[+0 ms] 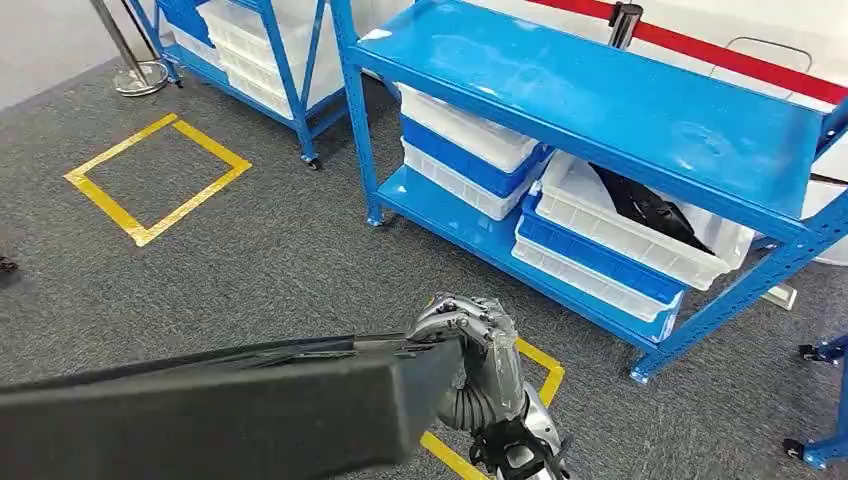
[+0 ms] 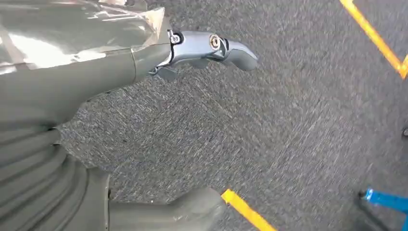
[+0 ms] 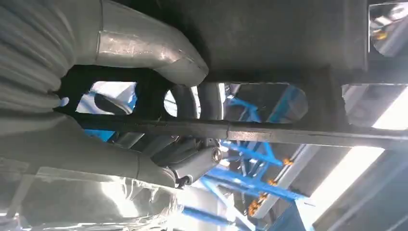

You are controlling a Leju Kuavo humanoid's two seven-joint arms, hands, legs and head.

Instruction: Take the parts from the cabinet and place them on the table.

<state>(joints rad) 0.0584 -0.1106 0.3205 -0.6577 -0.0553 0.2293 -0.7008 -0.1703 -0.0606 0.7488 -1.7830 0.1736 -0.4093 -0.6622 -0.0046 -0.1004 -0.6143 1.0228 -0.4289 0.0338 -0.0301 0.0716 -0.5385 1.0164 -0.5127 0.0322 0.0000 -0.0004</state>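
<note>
A long black part (image 1: 220, 415) lies across the bottom of the head view, reaching from the left edge to the centre. My right hand (image 1: 475, 345) grips its right end, fingers wrapped over the top. In the right wrist view the thumb and fingers of my right hand (image 3: 144, 48) close around the black part (image 3: 269, 38), which has cut-out openings. Another black part (image 1: 650, 210) lies in a white bin on the blue cabinet (image 1: 600, 100). My left hand (image 2: 72, 96) hangs over grey carpet with its fingers (image 2: 207, 48) spread and nothing in it.
White and blue bins (image 1: 470, 150) are stacked on the cabinet's lower shelf. A second blue rack (image 1: 270, 50) stands at the back left. Yellow tape squares (image 1: 160, 180) mark the grey carpet. A stanchion base (image 1: 140, 75) and a blue caster frame (image 1: 815, 450) stand nearby.
</note>
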